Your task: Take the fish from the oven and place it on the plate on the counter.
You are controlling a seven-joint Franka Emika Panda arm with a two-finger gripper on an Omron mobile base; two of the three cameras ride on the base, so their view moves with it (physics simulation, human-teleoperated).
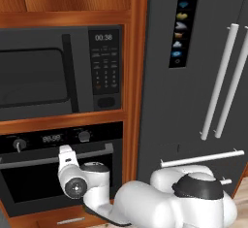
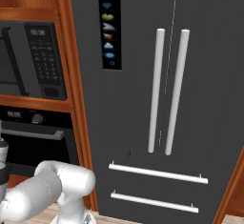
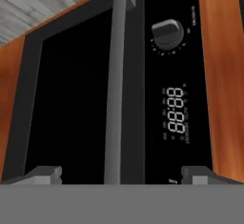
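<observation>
Jaws are standing wide as the gripper [image 3: 116, 174] is facing the oven [image 3: 86, 99]; its handle [image 3: 114, 85] should be centered between them before closing.

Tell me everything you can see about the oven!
The oven is black and built into a wooden cabinet, right under the microwave. Its door is shut, with a dark glass window. A silver bar handle runs across the door. Above it sit two round knobs and a little glowing display. The robot's pincer is open and pointing straight at the handle, close to it, with a fingertip on either side but not squeezing it.
</observation>
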